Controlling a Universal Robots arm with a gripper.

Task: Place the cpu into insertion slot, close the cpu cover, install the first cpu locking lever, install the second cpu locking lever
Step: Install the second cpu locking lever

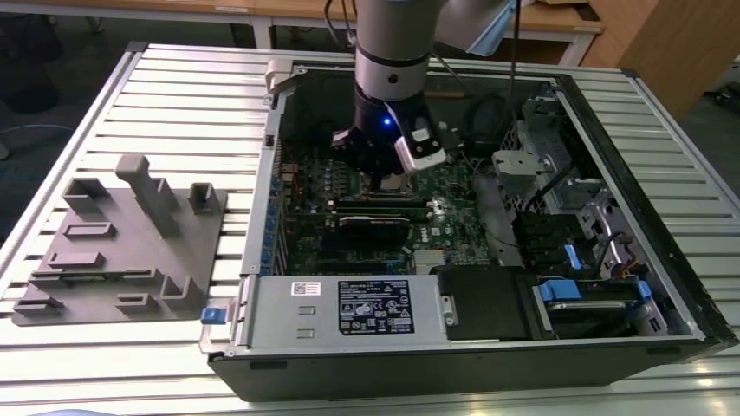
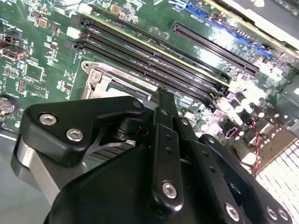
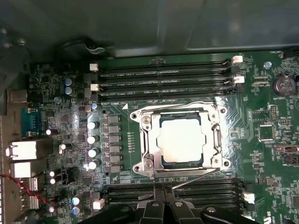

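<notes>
In the first wrist view the cpu (image 3: 182,140) lies flat in the insertion slot (image 3: 216,163), silver top up. The cpu cover (image 3: 148,140) is down around it as a silver frame. One thin locking lever (image 3: 177,106) runs along the frame's far side. Another lever (image 3: 196,178) slants off the near side, toward my gripper (image 3: 165,205). The two black fingertips sit together, holding nothing. In the exterior view the gripper (image 1: 387,176) hangs low over the green motherboard (image 1: 451,221), at the socket. The second wrist view shows the gripper's black linkages (image 2: 161,140) above a corner of the socket (image 2: 96,79).
Long black memory slots (image 3: 163,74) flank the socket on both sides. The open computer case (image 1: 260,199) walls in the board; a power supply (image 1: 347,308) and drive bays with blue tabs (image 1: 573,290) fill its near side. A grey fixture (image 1: 116,234) stands at the exterior view's left.
</notes>
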